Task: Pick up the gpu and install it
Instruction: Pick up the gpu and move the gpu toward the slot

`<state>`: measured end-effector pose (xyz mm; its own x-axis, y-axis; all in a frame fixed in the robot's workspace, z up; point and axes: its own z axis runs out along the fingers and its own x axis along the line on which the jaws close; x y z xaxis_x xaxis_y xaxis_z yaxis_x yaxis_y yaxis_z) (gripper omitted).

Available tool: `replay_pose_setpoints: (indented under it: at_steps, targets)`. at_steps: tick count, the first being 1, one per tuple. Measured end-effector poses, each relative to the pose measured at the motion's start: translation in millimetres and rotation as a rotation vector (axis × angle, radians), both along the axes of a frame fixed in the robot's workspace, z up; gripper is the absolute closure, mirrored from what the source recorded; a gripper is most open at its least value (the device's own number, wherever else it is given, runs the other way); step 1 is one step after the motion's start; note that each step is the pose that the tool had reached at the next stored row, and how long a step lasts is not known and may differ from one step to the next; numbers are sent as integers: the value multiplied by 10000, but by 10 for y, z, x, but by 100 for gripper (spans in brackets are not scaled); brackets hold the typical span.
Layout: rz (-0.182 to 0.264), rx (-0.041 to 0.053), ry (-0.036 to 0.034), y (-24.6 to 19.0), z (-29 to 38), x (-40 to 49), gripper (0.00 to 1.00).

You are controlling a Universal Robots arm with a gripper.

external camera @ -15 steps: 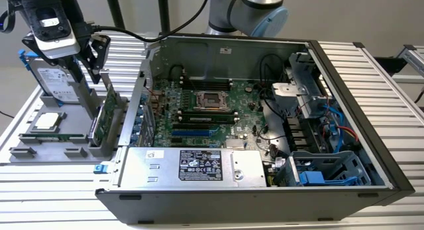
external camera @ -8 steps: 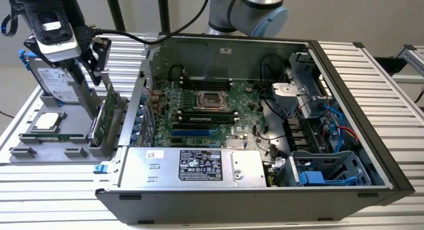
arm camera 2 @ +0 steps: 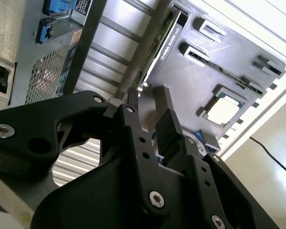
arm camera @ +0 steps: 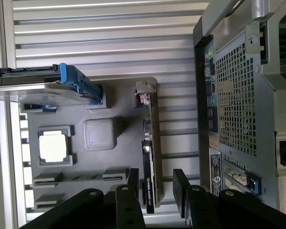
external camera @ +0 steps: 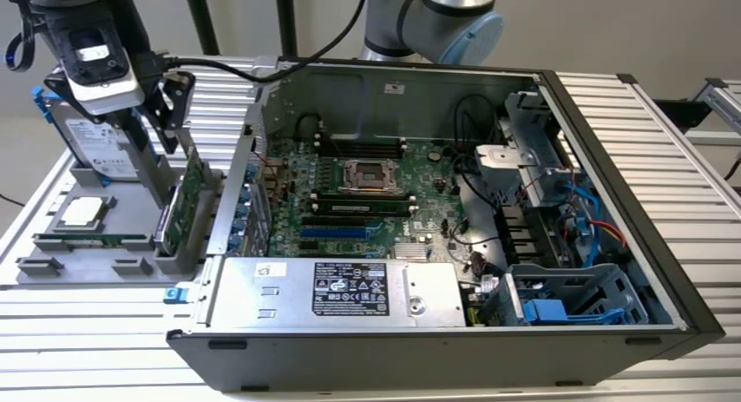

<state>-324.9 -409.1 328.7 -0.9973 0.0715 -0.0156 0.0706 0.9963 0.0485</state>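
1. The gripper point(arm camera: 157, 175) hangs over the parts tray point(arm camera: 119, 95). Its fingers point(arm camera: 181, 188) are spread wide and pinch nothing.
2. In line with the gap between the fingers runs the gpu point(arm camera: 151, 143). It stands on its long edge in a slot of the grey tray, with its silver bracket at the end far from the fingertips. Neither finger seems to touch it, and how high they hang above its top edge cannot be told.
3. By my reading this is the approach to the pick: lined up, not yet gripped, with installing not begun.
4. A sound grip would call for a straight drop that keeps the thin card centred. The fingers would then close squarely across its two flat faces.
5. Outside one finger lies bare tray, then the processor point(arm camera: 53, 146) and, farther off, the hard drive point(arm camera: 38, 88) in its blue frame, so there is ample room. Outside the other finger a strip of slatted counter point(arm camera: 176, 114) leads to the computer case point(arm camera: 238, 95) wall, which is the tighter side.
6. Farthest from the fingers is the motherboard point(external camera: 347, 202) inside the open case. The case's rim stands between it and the tray.
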Motion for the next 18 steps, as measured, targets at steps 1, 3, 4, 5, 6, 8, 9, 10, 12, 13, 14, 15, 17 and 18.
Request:
replay_pose_setpoints:
  at_steps: [1,3,4,5,6,8,9,10,12,13,14,15,17,18]
  targets:
    - [-1,0,1,-1,-7,0,0]
    - [0,0,2,-3,-20,0,0]
    - [0,-1,3,-5,-24,0,0]
    - [0,-1,3,-7,-29,0,0]
    - [0,0,3,-8,-34,0,0]
    - [0,0,3,-12,-45,0,0]
    - [-1,1,2,-12,-52,0,0]
    - [-1,1,4,-13,-58,0,0]
    - [0,0,6,-13,-71,0,0]
    - [0,0,7,-13,-78,0,0]
    - [0,-1,9,-14,-85,0,0]
    - [0,0,9,-14,-92,0,0]
    - [0,-1,12,-14,-105,0,0]
    - [0,0,13,-14,-111,0,0]
